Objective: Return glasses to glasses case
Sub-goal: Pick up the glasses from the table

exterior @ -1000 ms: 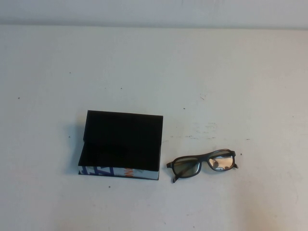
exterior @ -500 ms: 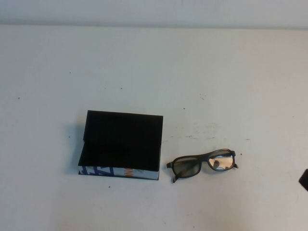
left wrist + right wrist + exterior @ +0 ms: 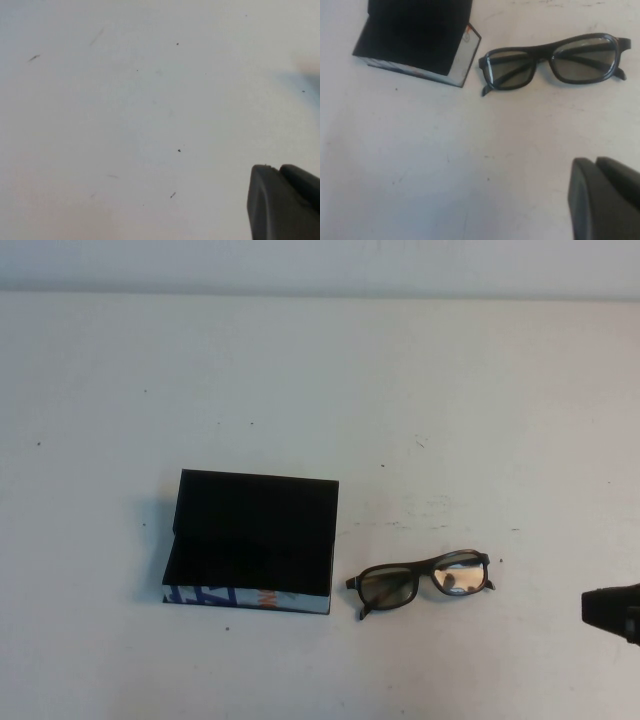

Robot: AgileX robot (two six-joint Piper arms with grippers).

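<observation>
Now the right hand [image 3: 612, 611] has edged further in toward the glasses [image 3: 422, 582], grip state unclear; left hand [image 3: 282, 202] has not moved.

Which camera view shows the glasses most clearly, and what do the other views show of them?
The right wrist view: the glasses fill much of it, both lenses visible, lying on the table beside the open glasses case. The high view shows them whole but smaller, with the right gripper entering at the edge. The left wrist view shows only bare table and the left gripper.
</observation>
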